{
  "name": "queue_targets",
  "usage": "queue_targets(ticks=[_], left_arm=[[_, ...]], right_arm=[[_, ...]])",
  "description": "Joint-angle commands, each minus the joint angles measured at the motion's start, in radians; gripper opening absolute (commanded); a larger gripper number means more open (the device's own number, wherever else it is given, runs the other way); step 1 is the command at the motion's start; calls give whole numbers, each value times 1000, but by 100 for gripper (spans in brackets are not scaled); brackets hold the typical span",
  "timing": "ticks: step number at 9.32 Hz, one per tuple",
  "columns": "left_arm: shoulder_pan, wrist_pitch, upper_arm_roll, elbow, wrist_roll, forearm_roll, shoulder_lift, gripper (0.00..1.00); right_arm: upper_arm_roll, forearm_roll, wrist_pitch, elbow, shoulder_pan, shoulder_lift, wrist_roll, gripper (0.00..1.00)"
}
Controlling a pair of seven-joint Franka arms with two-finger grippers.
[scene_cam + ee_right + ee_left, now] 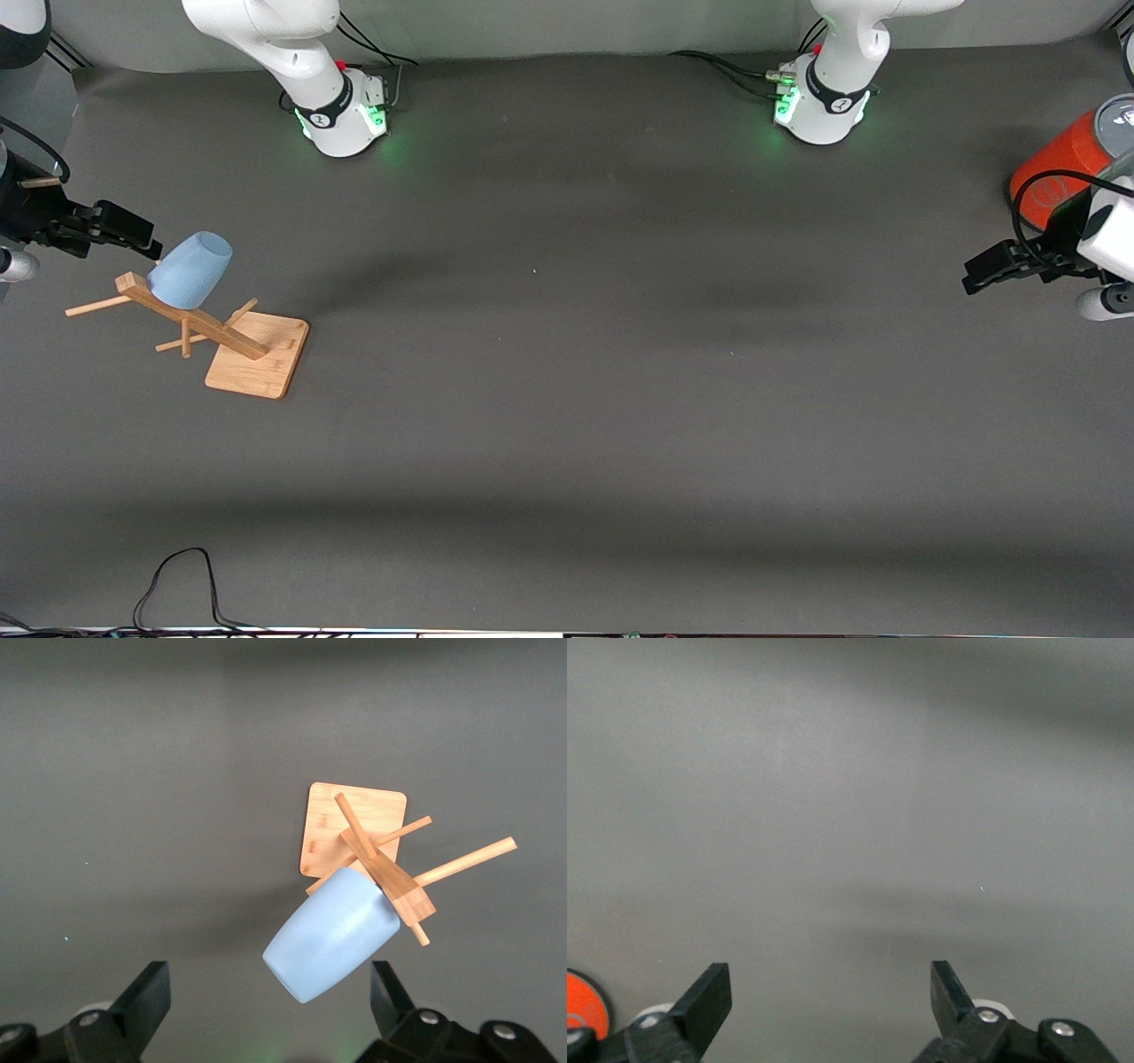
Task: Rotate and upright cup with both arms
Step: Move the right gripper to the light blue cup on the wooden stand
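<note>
The pale blue cup (190,268) hangs mouth-down and tilted on a peg of a wooden rack (235,335), toward the right arm's end of the table. In the right wrist view the cup (332,942) points its rounded base at my right gripper (266,992). That right gripper (142,241) hovers open just beside the cup without touching it. My left gripper (979,273) hangs open and empty over the table at the left arm's end, and its wrist view shows the left gripper (831,992) over bare grey mat.
An orange-red can (1059,168) with a grey lid stands close by the left gripper, and its edge shows in the left wrist view (585,1005). The rack's square wooden base (257,356) rests on the mat. A black cable (177,585) lies at the table's near edge.
</note>
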Motion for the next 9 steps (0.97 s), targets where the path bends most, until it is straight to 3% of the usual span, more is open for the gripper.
queue_targets(ticks=[1, 6, 9], left_arm=[[5, -26, 1, 46, 10, -1, 11, 100], [6, -63, 4, 52, 71, 8, 13, 100], [6, -62, 4, 60, 96, 5, 13, 100]], right_arm=[[-4, 19, -1, -17, 9, -25, -6, 100], [-4, 10, 6, -31, 13, -29, 17, 100], [-46, 1, 48, -207, 10, -187, 22, 100]])
